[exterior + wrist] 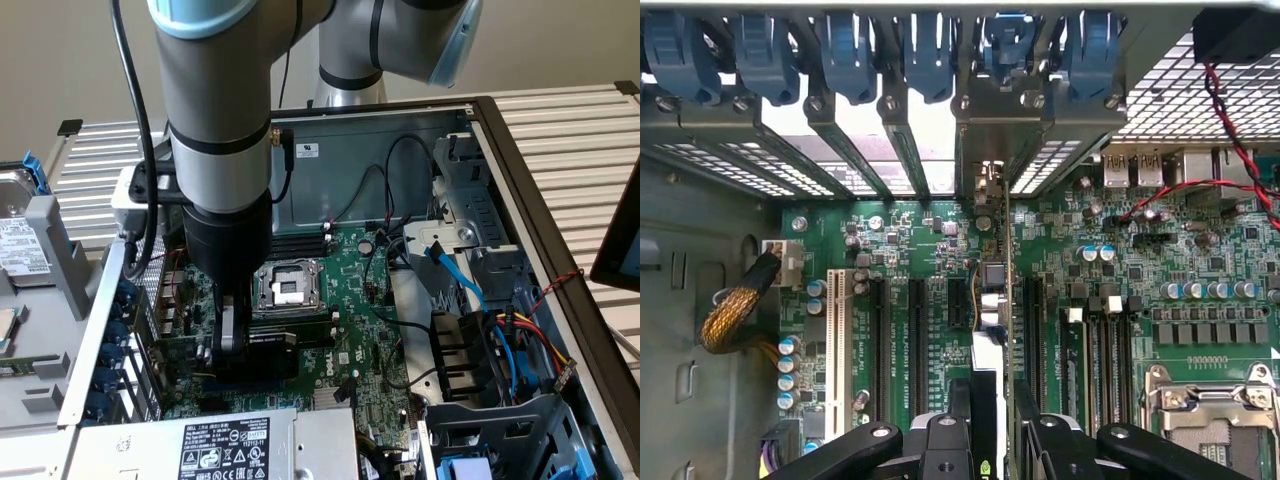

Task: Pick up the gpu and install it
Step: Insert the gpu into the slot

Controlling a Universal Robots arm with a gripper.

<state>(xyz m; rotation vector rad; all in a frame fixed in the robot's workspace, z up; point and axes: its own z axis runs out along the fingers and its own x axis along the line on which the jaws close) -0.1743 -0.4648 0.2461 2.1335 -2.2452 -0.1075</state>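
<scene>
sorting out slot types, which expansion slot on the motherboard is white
the long slot beside the blue capacitors, farthest from the gpu; every other slot is black

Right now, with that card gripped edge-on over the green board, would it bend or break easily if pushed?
Probably stiff: the gpu stands straight on edge between the gripper fingers, no sag visible. Likely fragile, being a thin board carrying small parts. It may tip sideways if pushed, since it stands narrow and upright above the motherboard.
</scene>
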